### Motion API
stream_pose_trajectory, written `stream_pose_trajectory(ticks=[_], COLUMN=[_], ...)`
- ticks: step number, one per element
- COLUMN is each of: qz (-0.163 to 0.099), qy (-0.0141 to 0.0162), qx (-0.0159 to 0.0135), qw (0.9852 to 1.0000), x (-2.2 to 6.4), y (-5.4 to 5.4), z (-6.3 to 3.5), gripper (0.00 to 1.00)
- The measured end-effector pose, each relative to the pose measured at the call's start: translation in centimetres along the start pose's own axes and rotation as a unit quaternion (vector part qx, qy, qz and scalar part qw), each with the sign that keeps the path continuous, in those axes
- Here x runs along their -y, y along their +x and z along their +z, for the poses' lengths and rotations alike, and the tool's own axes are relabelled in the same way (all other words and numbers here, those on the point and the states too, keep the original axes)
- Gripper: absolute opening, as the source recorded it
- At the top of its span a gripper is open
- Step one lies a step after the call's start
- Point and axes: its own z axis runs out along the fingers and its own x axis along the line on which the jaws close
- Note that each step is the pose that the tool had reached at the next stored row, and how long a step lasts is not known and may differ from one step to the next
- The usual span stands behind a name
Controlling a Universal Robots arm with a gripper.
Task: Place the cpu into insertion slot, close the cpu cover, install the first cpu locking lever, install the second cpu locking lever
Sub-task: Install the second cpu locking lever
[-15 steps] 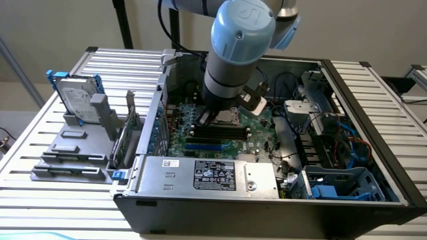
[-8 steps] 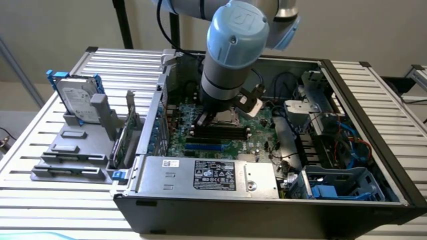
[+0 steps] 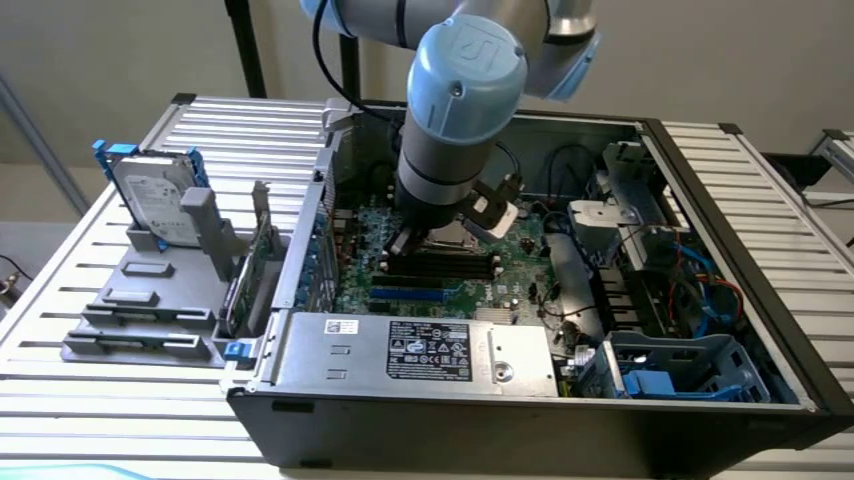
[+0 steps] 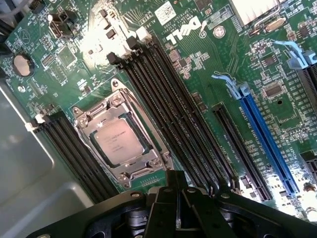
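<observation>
Cpu (image 4: 120, 141), light, stiff, fragile chip, edge-hold only, seated under cpu cover (image 4: 117, 140) just beyond the shut, empty gripper (image 4: 177, 210).

Cpu (image 4: 118, 141): pale brushed metal face, dull sheen. Cpu cover (image 4: 143, 171): bright silvery metal, glossy glints. Circuit board (image 4: 237, 59): green, lacquered, shiny under light. Memory slots (image 4: 173, 104): black matt plastic. End effector (image 4: 177, 210): black matt. Power supply box (image 3: 400, 355): grey sheet metal, paper label.

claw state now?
Claw: shut, holding nothing, hanging above the motherboard beside the cpu, which sits in its socket under the cpu cover.
</observation>
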Motion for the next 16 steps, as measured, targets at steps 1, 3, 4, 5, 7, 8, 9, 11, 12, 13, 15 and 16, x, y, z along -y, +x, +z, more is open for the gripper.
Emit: stream_pose_trajectory(ticks=[1, 3, 4, 5, 7, 8, 9, 11, 12, 13, 15, 16], qz=[0.000, 0.000, 0.000, 0.000, 0.000, 0.000, 0.000, 0.000, 0.000, 0.000, 0.000, 0.000], qy=[-0.0001, -0.0002, -0.0002, -0.0004, -0.0006, -0.0007, -0.0009, -0.0014, -0.0015, -0.0016, -0.0016, -0.0016], qx=[0.0001, 0.0001, 0.0001, 0.0002, 0.0004, 0.0007, 0.0009, 0.0015, 0.0018, 0.0019, 0.0018, 0.0018], qw=[1.0000, 1.0000, 1.0000, 1.0000, 1.0000, 1.0000, 1.0000, 1.0000, 1.0000, 1.0000, 1.0000, 1.0000], x=[0.05, 0.17, 0.22, 0.27, 0.30, 0.30, 0.28, 0.26, 0.24, 0.23, 0.21, 0.20], y=[0.1, 0.2, 0.3, 0.3, 0.4, 0.4, 0.4, 0.3, 0.3, 0.3, 0.2, 0.2], z=[0.10, 0.30, 0.39, 0.47, 0.59, 0.65, 0.71, 0.89, 0.98, 1.06, 1.20, 1.26], gripper=[0.11, 0.11, 0.11, 0.11, 0.11, 0.11, 0.11, 0.11, 0.11, 0.11, 0.11, 0.11])
